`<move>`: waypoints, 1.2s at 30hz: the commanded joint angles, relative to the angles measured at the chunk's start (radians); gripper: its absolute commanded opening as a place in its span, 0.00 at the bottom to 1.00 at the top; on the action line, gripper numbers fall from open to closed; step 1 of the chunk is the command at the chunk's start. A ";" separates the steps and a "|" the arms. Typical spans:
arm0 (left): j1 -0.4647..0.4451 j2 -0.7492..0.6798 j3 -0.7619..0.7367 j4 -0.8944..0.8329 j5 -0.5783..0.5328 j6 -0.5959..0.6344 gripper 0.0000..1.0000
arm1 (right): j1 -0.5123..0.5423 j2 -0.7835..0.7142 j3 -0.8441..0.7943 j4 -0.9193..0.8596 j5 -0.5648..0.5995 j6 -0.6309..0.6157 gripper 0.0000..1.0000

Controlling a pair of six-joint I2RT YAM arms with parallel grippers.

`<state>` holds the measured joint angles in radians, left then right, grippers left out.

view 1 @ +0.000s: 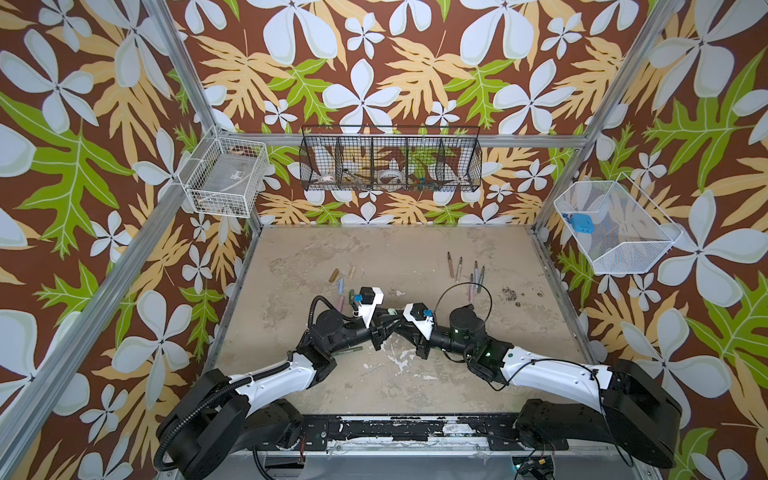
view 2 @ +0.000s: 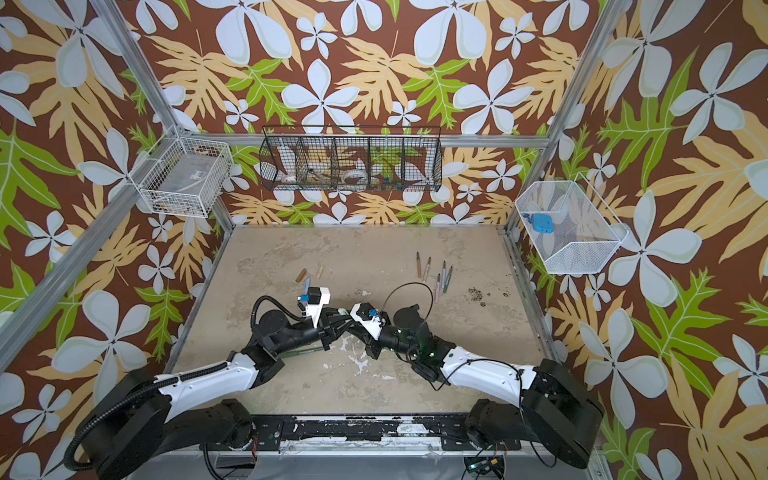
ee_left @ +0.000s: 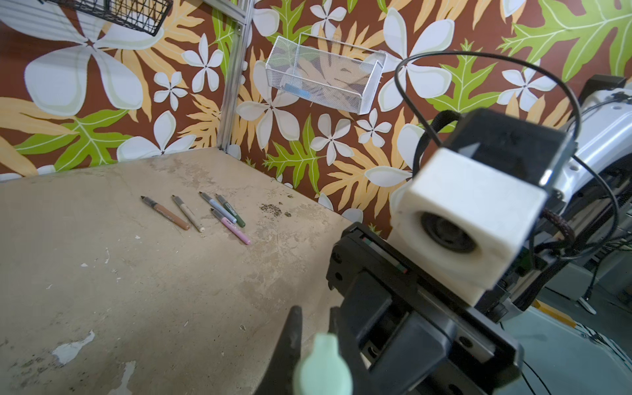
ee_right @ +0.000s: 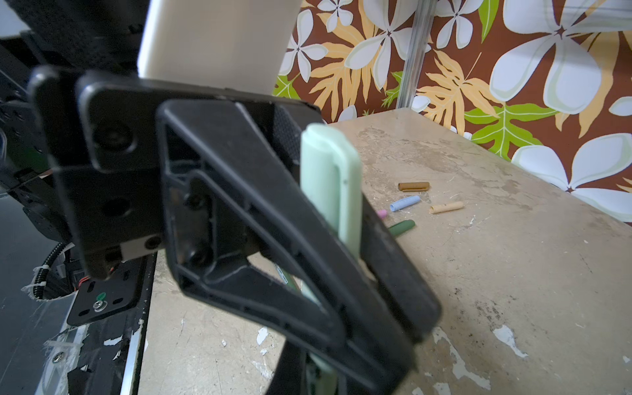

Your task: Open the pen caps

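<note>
Gripping one light green pen between both jaws over the middle of the worktop, I am at the pull-apart step. Toward the left edge lie five loose caps: brown, beige, light blue, pink and dark green. Beneath my left forearm, nearer the front edge, a green pen lies flat. It is too small to tell whether its cap is on.

My left jaws are pinched narrow on the light green cap, whose clip end sticks out past the fingers. My right jaws meet them head-on and are closed narrow too. Their tips are hidden, but the pale barrel runs toward them, so I judge they hold the pen's body. Toward the right edge, well apart from the caps, five bare pens rest with dark tips showing.

The cap looks seated, though its seam is hidden. The next move calls for a straight pull along the pen's axis with both grips firm and no bending. After that, I would put the cap on the left pile and the body on the right.
</note>
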<state>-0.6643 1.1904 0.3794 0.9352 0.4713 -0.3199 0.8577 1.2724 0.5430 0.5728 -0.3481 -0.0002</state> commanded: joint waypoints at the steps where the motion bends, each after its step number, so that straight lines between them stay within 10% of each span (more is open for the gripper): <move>1: 0.000 -0.016 0.014 0.002 -0.129 -0.052 0.00 | 0.015 0.022 0.004 -0.014 0.097 -0.011 0.00; 11: 0.000 -0.025 0.026 -0.045 -0.236 -0.090 0.00 | 0.178 0.039 0.025 -0.020 0.516 -0.084 0.00; 25: 0.000 -0.032 -0.014 0.054 -0.081 -0.041 0.00 | -0.097 0.028 -0.065 0.194 -0.360 0.109 0.00; 32: 0.000 -0.004 0.006 0.044 -0.034 -0.042 0.00 | -0.111 0.100 -0.028 0.198 -0.462 0.135 0.00; 36: 0.000 -0.016 0.003 0.037 -0.064 -0.041 0.00 | -0.101 0.089 -0.019 0.139 -0.325 0.115 0.00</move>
<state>-0.6678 1.1828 0.3729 0.9218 0.4549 -0.3828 0.7414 1.3689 0.5144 0.7643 -0.6758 0.1192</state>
